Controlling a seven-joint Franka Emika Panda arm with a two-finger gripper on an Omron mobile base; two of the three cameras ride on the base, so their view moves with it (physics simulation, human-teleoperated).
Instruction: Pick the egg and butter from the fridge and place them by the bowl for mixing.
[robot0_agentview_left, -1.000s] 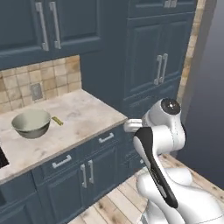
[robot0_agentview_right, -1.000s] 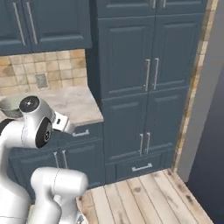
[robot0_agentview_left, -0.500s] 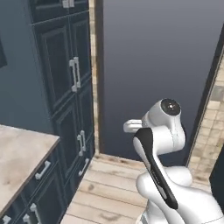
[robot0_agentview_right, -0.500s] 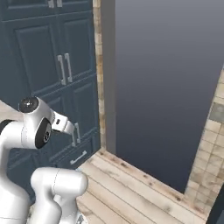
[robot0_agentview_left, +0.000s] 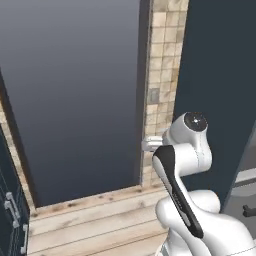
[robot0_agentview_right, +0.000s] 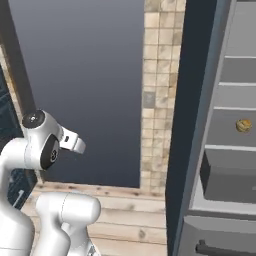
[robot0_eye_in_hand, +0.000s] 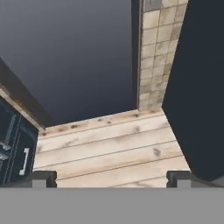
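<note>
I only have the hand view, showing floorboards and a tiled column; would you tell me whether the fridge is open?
Observer: Yes. In the right base view the fridge stands open at the right, and its grey interior shows.
Operator: Is anything on its shelves?
Observer: One tan, lumpy round item sits on a shelf.
Operator: And what is below that?
Observer: A grey drawer sits just under that shelf.
</note>
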